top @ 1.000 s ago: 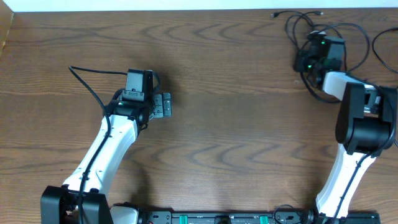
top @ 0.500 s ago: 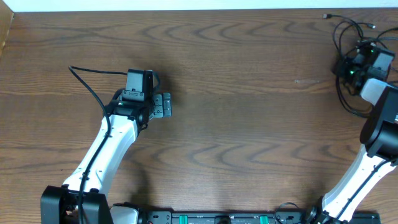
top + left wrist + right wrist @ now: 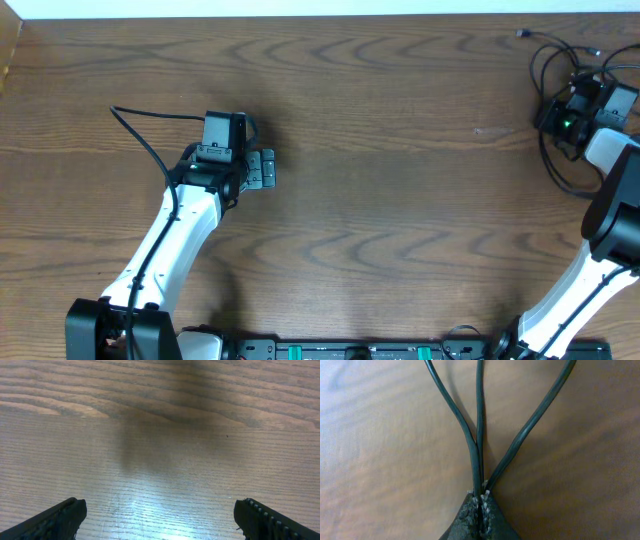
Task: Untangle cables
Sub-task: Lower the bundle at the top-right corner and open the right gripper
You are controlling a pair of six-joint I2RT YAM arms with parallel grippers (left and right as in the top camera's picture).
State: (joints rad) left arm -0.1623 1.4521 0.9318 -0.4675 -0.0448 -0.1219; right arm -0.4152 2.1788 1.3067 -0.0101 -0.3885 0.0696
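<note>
Over the wooden table (image 3: 380, 150), the left gripper (image 3: 160, 519) sat at mid-left, its jaws spread wide with nothing between them. At the far right edge, the right gripper (image 3: 479, 502) was clamped tight on three strands of the black cables (image 3: 479, 420) looped there.

Between my black right fingers (image 3: 468, 518) the cables (image 3: 479, 420) were black; beyond them the table (image 3: 380, 460) was brown with wavy darker grain.

Dark brown wood-grain bench (image 3: 400, 200) filling the overhead view, wavy grain bands running from 9 to 3 o'clock, white strip (image 3: 300, 8) along its 12 o'clock edge, lighter wooden lip (image 3: 8, 55) at 10 o'clock, soft glare patch toward 6 o'clock in the left wrist view
</note>
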